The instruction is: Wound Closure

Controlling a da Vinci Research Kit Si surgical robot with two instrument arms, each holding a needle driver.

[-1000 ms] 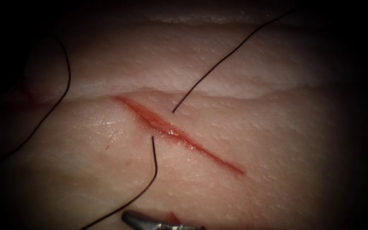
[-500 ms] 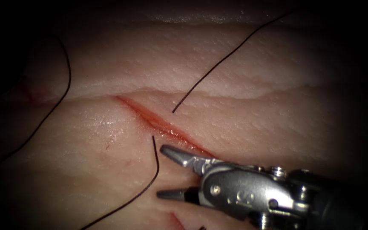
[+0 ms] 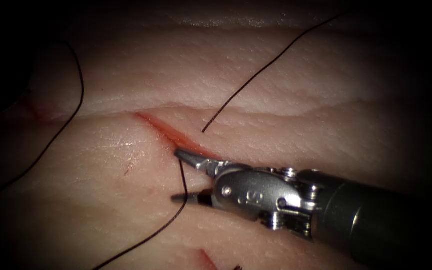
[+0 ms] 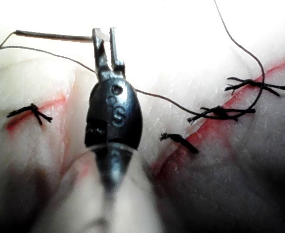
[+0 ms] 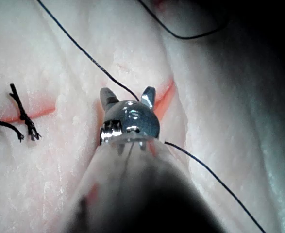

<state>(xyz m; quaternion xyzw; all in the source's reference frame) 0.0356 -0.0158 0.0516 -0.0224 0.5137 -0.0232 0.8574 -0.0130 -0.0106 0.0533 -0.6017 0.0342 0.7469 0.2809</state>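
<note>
Your right pincer (image 3: 177, 175) is reaching in from the right and lying across the lower part of the cut (image 3: 158, 127). Its jaws are gaping wide and gripping nothing. The thread (image 3: 184, 182) is running between them, where it leaves the tissue (image 3: 301, 85) just left of the cut. In the right wrist view the thread (image 5: 110, 77) is passing between the two spread tips of the same pincer (image 5: 127, 96).

Your left pincer (image 4: 105, 39) is pinching the needle (image 4: 52, 35) at the end away from the thread, its jaws nearly together. The needle is sticking out sideways over the pale tissue, not in it.

The thread is looking thin, dark and slack. A second strand (image 3: 271, 62) is coming out just right of the cut and climbing away. Red fluid (image 3: 176, 137) is lining the cut.

A slack loop (image 3: 78, 85) is hanging well to the left. Bare tissue is lying between that loop and the cut. Knotted stitches (image 4: 220, 112) are sitting on the cut beside the left pincer.
</note>
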